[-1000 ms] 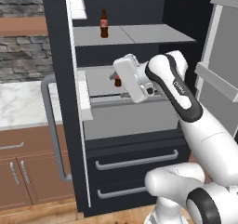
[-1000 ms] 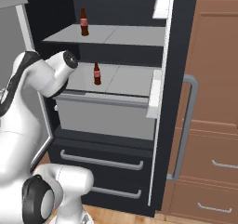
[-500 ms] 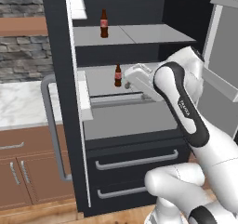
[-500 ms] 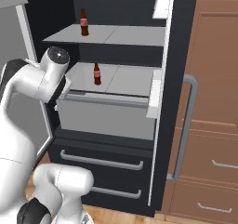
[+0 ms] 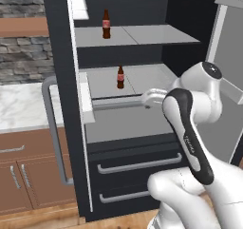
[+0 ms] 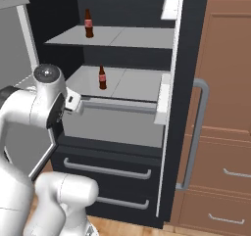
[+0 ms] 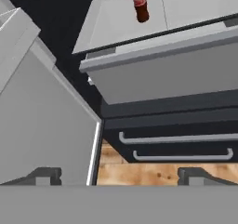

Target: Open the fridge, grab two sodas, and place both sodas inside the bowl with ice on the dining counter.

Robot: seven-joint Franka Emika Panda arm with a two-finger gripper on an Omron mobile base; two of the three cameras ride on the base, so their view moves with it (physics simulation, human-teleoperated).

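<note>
The black fridge (image 5: 61, 81) (image 6: 191, 34) stands open, showing grey shelves. One soda (image 5: 106, 23) (image 6: 88, 23) is upright on the upper shelf. The other soda (image 5: 120, 77) (image 6: 102, 77) (image 7: 140, 3) is upright on the lower shelf. My gripper (image 5: 148, 99) (image 6: 73, 104) (image 7: 119, 175) hangs just in front of the lower shelf's front edge, lower than that soda, to its right in the left base view and apart from it. It is open and holds nothing. The hand view looks down past the shelf at the fridge's drawers. The bowl and the dining counter are out of view.
The other fridge door (image 5: 232, 57) (image 6: 14, 34) (image 7: 42, 111) is swung open close beside my arm. Two bottom drawers (image 5: 137, 164) (image 7: 176, 139) with bar handles sit under the shelves. Brown cabinets (image 5: 19, 176) (image 6: 225, 83) flank the fridge, one with a marble top (image 5: 19, 109). Wooden floor (image 7: 139, 172) lies below.
My hand has drawn back from the lower soda, moving right and down to the shelf's front edge. The jaws stayed open. Neither soda has moved.
</note>
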